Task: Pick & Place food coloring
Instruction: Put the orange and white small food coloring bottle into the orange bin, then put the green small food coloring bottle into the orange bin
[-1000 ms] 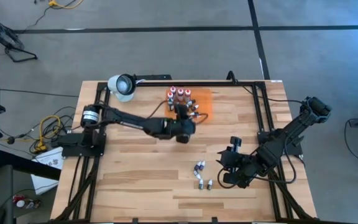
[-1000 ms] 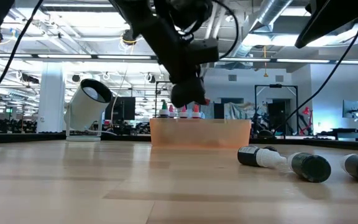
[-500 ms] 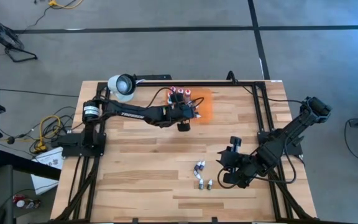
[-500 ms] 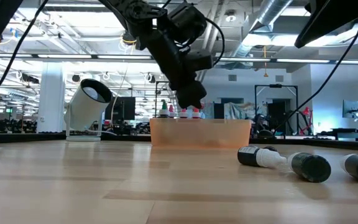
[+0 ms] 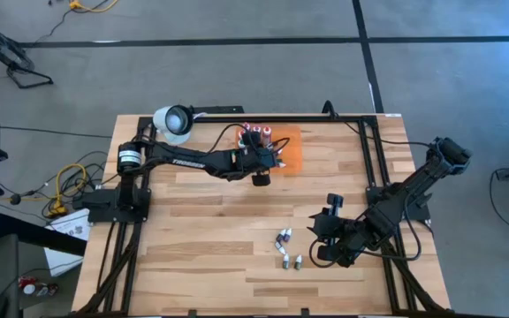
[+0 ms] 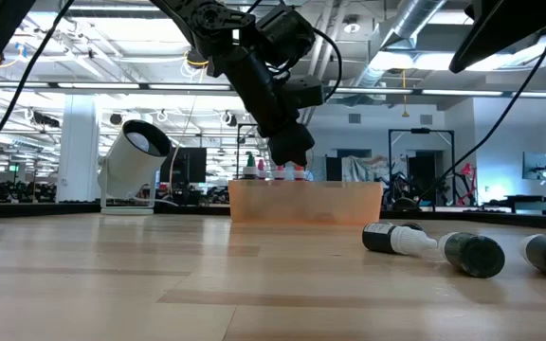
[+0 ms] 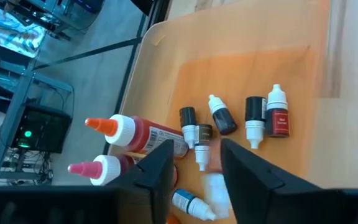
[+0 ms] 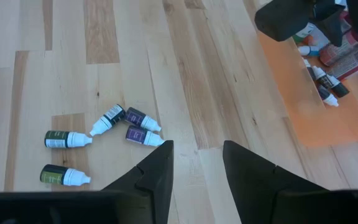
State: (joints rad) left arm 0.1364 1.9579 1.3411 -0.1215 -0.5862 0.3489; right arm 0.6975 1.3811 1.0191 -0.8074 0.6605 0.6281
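Note:
The food coloring is in two groups. Several small bottles lie in the orange tray (image 5: 286, 147), among them red ones with orange and pink caps (image 7: 135, 134) and dark droppers (image 7: 219, 118). More droppers (image 5: 287, 250) lie on their sides on the wood at the near right. My left gripper (image 7: 197, 165) hangs open over the tray's near left part. A blurred pale dropper (image 7: 215, 186) shows in the gap between its fingers, down in the tray. My right gripper (image 8: 197, 168) hovers open and empty to the right of the loose droppers (image 8: 98, 146).
A white lamp (image 5: 173, 121) stands at the far left of the table, left of the tray. A black frame rail (image 5: 307, 116) runs along the far edge behind the tray. Bare wood lies between the tray and the loose droppers (image 6: 434, 248).
My left gripper has moved a little further toward the far edge and now stands over the orange tray's near left part; it has kept still for the last half second. The right arm and the loose droppers have stayed put.

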